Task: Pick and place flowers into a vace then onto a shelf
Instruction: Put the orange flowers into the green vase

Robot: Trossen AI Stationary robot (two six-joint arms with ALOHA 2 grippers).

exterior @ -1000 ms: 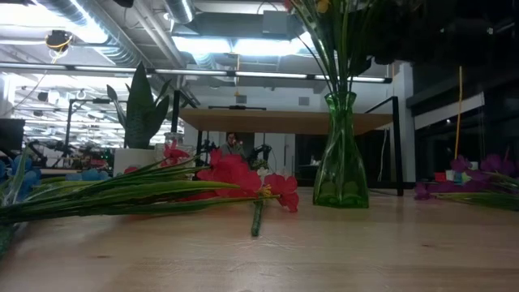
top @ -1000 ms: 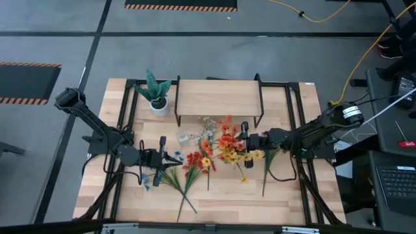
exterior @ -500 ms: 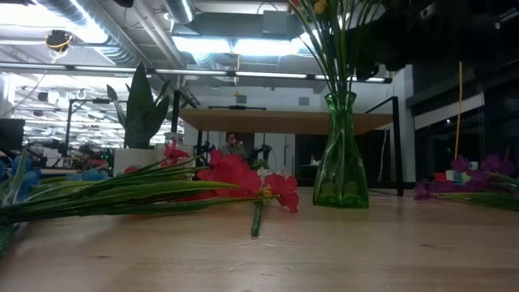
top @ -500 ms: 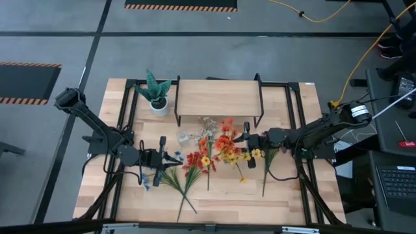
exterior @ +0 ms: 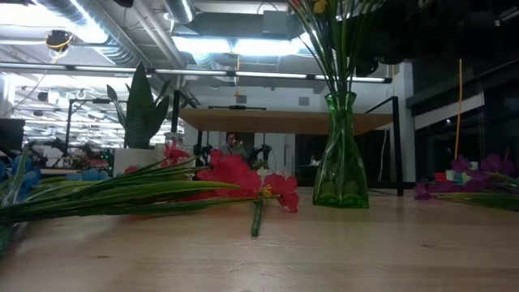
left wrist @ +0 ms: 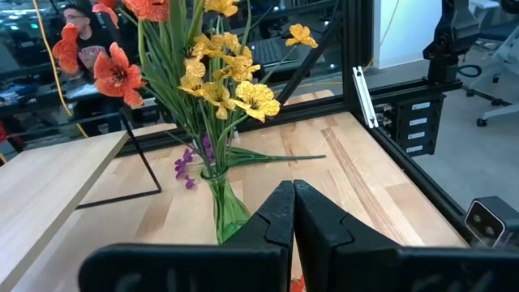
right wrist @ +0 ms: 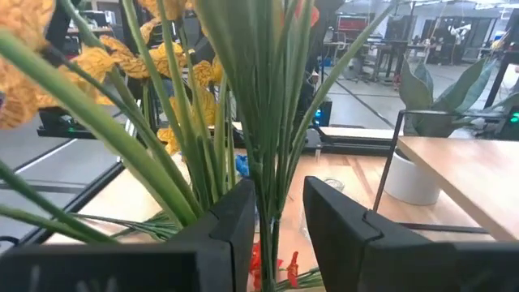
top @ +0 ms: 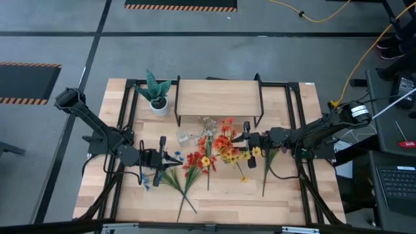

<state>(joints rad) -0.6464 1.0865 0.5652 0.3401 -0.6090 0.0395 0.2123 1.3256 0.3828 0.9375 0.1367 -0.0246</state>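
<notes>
Right gripper (right wrist: 276, 212), jaws part open around the flowers (top: 224, 144) standing in the vase (exterior: 340, 154): open wider gently once stems settle; left gripper (left wrist: 293, 212) pressed together, idle.

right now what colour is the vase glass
Green, a clear green glass vase; best seen in the low view.

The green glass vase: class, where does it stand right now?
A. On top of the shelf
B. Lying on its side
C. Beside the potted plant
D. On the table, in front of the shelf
D: the vase stands upright on the table, with the shelf behind it.
</notes>
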